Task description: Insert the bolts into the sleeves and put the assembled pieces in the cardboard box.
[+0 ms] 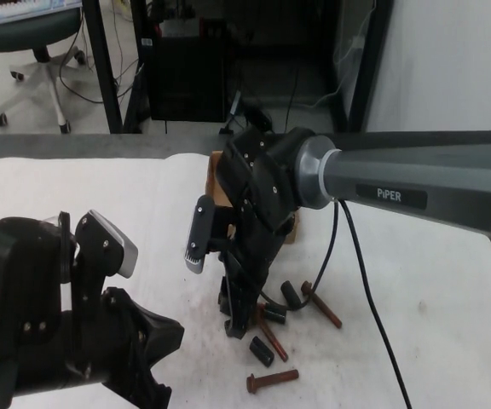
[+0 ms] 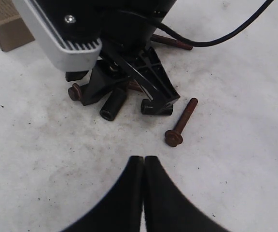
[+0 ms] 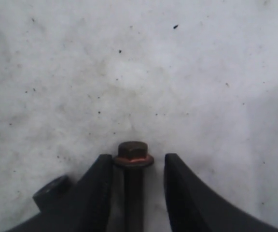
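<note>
My right gripper (image 3: 138,160) stands open over the white bench cloth, its jaws either side of a rusty bolt (image 3: 133,180) whose hex head pokes out past the tips. The bolt lies against one finger, with a gap to the other. A black sleeve (image 3: 52,191) lies just beside that finger. In the high view this gripper (image 1: 235,326) points down into a small scatter of bolts (image 1: 273,379) and sleeves (image 1: 261,350). My left gripper (image 2: 144,162) is shut on nothing, a short way in front of a loose bolt (image 2: 181,123) and a sleeve (image 2: 112,104). The cardboard box (image 2: 4,24) sits behind the right arm.
Another bolt (image 1: 322,305) and a sleeve (image 1: 290,292) lie to the right of the pile. The right arm's cable (image 1: 361,264) trails across the cloth. The bench's far edge (image 1: 75,145) borders a floor with an office chair (image 1: 32,43).
</note>
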Robot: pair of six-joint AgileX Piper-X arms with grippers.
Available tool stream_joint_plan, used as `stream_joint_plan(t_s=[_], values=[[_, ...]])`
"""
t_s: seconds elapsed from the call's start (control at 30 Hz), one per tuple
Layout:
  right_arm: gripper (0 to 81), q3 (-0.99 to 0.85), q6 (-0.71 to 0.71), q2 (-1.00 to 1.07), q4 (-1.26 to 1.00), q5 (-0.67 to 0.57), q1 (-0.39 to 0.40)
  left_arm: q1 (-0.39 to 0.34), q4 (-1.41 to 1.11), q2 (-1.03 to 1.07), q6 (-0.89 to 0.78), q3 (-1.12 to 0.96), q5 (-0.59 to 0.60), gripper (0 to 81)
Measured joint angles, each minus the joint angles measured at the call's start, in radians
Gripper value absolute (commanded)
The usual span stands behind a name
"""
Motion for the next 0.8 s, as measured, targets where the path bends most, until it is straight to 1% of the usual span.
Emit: stream_joint_plan(t_s=[0.13, 0.8], values=[[25.4, 0.000, -0.020, 0.000, 0.031, 0.000, 0.000, 0.000, 0.000, 0.000, 0.007, 0.000, 0.000, 0.3], [26.1, 0.000, -0.031, 0.000, -0.022, 0.000, 0.000, 0.000, 0.000, 0.000, 0.007, 0.000, 0.000, 0.3]])
